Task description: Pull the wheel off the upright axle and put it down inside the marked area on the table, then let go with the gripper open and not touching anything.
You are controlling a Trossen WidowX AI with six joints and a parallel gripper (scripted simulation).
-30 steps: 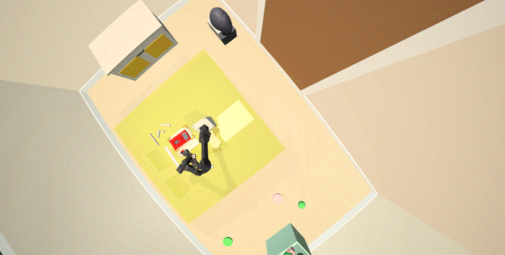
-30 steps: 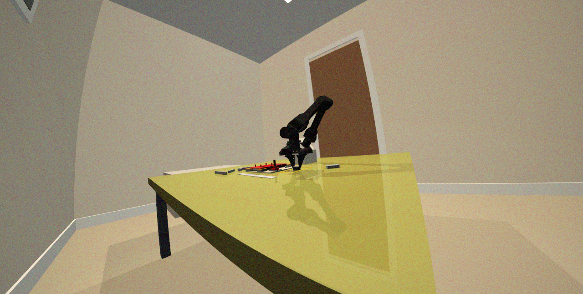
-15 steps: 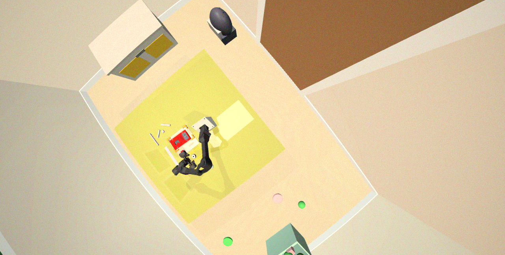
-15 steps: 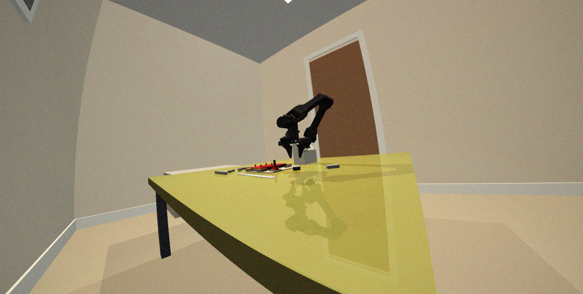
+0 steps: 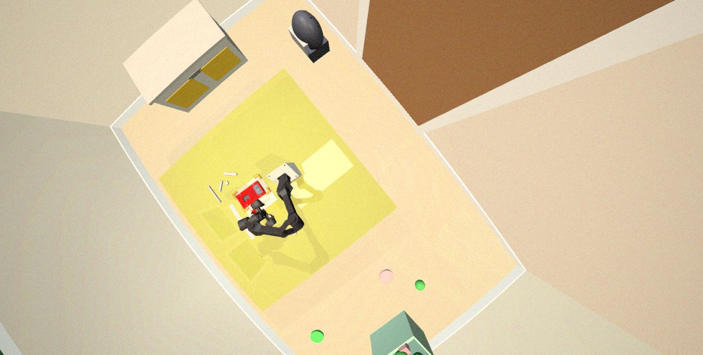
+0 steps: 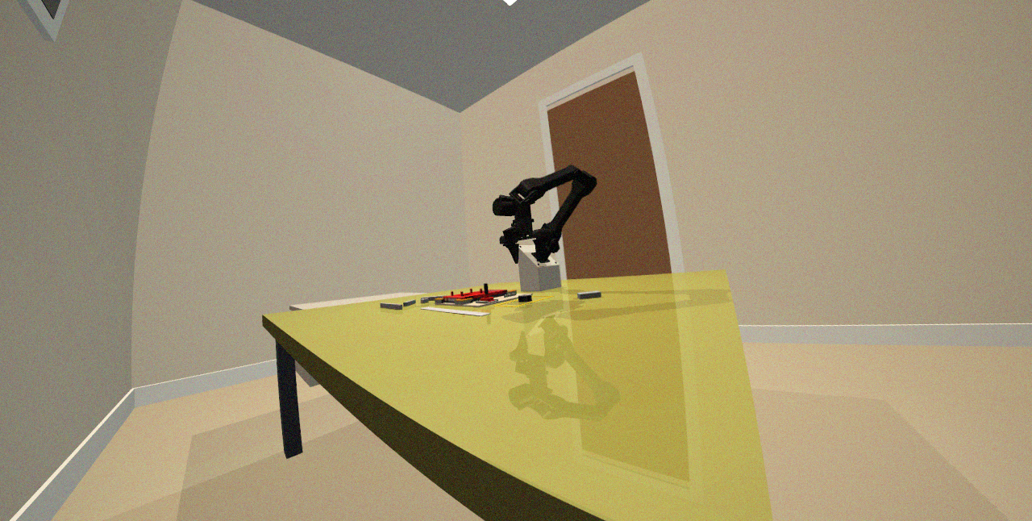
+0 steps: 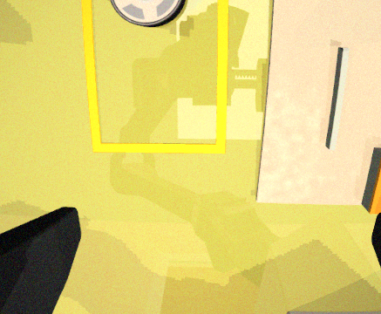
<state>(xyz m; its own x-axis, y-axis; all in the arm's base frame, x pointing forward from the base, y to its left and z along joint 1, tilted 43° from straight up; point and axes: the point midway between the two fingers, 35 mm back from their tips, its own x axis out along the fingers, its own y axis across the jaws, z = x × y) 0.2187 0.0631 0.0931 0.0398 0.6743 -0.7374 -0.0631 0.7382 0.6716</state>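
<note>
The wheel [image 7: 146,10] [image 6: 525,296], a black tyre with a grey spoked hub, lies flat on the yellow table inside the yellow outlined rectangle [image 7: 92,87]. Only its lower part shows at the top edge of the wrist view. My gripper [image 7: 228,226] [image 6: 521,252] [image 5: 255,211] is open and empty. It hangs well above the table and touches nothing. Its two black fingers show at the lower corners of the wrist view. The red fixture board [image 5: 248,195] [image 6: 468,295] with upright pins lies beside the marked area.
A pale plate [image 7: 303,131] with a slot lies right of the rectangle, with an orange part [image 7: 379,183] at its edge. The arm's grey base block [image 5: 287,171] [image 6: 537,273] stands behind. Loose grey bars [image 5: 214,193] [image 6: 393,306] [image 6: 588,294] lie on the table.
</note>
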